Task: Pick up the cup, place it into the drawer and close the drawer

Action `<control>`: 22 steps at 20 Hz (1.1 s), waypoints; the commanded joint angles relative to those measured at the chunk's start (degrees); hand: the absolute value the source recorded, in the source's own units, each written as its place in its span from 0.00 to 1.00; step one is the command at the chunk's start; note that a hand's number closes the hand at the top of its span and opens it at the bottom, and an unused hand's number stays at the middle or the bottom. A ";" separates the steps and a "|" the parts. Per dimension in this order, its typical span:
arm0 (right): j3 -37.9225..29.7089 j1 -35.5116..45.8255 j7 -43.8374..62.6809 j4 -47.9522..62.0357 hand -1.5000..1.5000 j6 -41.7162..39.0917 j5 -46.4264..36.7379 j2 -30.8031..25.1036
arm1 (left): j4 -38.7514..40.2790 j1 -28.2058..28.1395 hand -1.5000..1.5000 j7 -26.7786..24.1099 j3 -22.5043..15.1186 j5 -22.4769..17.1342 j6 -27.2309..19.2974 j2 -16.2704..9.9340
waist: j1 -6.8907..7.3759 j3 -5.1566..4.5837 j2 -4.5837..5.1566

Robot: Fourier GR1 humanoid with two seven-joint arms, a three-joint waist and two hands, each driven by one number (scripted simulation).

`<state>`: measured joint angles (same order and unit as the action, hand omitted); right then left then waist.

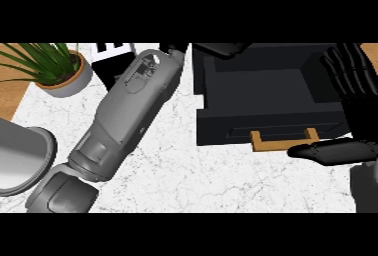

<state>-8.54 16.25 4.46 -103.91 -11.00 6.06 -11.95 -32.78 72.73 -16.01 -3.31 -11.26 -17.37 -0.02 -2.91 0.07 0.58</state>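
The counter [221,175] looks like white marble with fine grey veins — smooth. On it, the drawer [266,100] is matt black with a wooden handle [284,142]. Left of the drawer, a plant pot [70,80] — pale grey with brown at the top.

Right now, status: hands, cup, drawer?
Right hand open, fingers up, beside drawer, thumb near wooden handle. Left hand at drawer's far edge, grip unclear. Drawer open. Cup not visible.
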 commanded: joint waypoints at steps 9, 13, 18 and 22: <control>1.82 2.69 0.58 0.15 0.00 -1.82 1.57 0.25 | 15.46 4.66 1.00 5.80 -13.61 -3.99 1.66 0.02 | -5.67 0.08 1.27; 2.87 5.10 0.38 1.55 0.00 -1.35 0.88 0.97 | 15.73 2.88 1.00 5.57 -15.62 -6.48 2.43 0.02 | -7.16 0.06 1.83; 3.90 5.93 -0.66 1.91 0.00 -3.48 2.12 0.93 | 13.11 0.47 0.00 2.27 -16.93 -10.03 1.76 0.02 | -8.75 0.03 2.13; 6.51 6.68 -0.43 1.83 0.00 -9.86 8.40 1.34 | 11.70 -2.92 0.00 -3.02 -15.09 -14.51 1.21 0.02 | -10.07 -0.02 2.75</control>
<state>-4.32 22.82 4.33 -101.71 -16.66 11.06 -10.99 -19.61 73.02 -15.06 -19.09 -22.02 -15.65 -0.01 -11.58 0.10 2.94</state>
